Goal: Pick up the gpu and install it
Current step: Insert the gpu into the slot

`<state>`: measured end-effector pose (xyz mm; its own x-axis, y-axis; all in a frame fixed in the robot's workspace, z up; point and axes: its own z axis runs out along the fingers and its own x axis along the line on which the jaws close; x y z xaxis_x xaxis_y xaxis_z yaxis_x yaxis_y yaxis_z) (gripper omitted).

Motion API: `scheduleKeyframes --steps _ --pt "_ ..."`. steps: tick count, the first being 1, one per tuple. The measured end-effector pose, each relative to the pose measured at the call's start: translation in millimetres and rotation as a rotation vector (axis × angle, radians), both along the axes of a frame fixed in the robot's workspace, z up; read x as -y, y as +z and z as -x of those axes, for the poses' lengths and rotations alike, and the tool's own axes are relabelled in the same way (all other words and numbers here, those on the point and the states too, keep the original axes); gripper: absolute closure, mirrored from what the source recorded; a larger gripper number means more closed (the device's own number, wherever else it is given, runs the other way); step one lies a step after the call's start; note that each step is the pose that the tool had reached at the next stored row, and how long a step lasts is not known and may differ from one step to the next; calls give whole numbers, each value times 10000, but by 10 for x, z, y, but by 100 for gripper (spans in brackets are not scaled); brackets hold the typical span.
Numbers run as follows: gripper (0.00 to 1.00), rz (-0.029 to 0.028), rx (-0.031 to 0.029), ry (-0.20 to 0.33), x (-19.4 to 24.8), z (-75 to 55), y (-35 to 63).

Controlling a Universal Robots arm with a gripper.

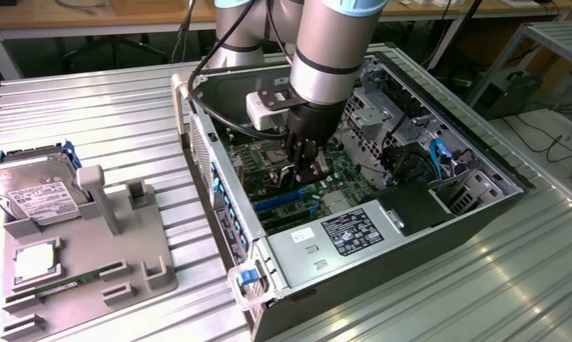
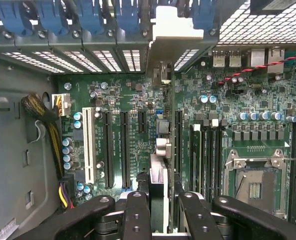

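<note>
- While the arm reaches down into the open computer case (image 1: 476,206), its gripper (image 1: 303,165) hangs low over the motherboard (image 1: 266,167), near the blue expansion slots (image 1: 283,199).
- From the wrist view, the 2 black fingers (image 2: 136,215) stand partly closed on the gpu (image 2: 160,175), which is seen edge-on between them as a thin upright card with a pale metal bracket (image 2: 173,27) at its far end.
- That bracket sits against the case's rear wall, in line with the vented slot covers (image 2: 88,60) and the blue retaining clips (image 2: 88,15).
- The card runs along the board between the black expansion slots (image 2: 124,145) on one side and the memory slots (image 2: 207,150) on the other; whether its edge is seated in a slot I cannot tell.
- An empty CPU socket (image 2: 255,182) lies beyond the memory slots, and a white slot (image 2: 89,145) stands near a bundle of yellow and black cables (image 2: 55,135).
- On the ribbed metal desk (image 1: 124,114) at the exterior view's left, a grey parts holder (image 1: 124,242) carries a hard drive (image 1: 34,192), a CPU chip (image 1: 37,262) and a memory stick (image 1: 72,281).
</note>
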<state>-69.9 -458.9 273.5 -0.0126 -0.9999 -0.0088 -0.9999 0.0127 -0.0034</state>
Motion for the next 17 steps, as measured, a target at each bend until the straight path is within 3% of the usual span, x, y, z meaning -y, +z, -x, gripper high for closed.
scheduleKeyframes --steps 17 --pt "73 0 0 0 29 80 -161"
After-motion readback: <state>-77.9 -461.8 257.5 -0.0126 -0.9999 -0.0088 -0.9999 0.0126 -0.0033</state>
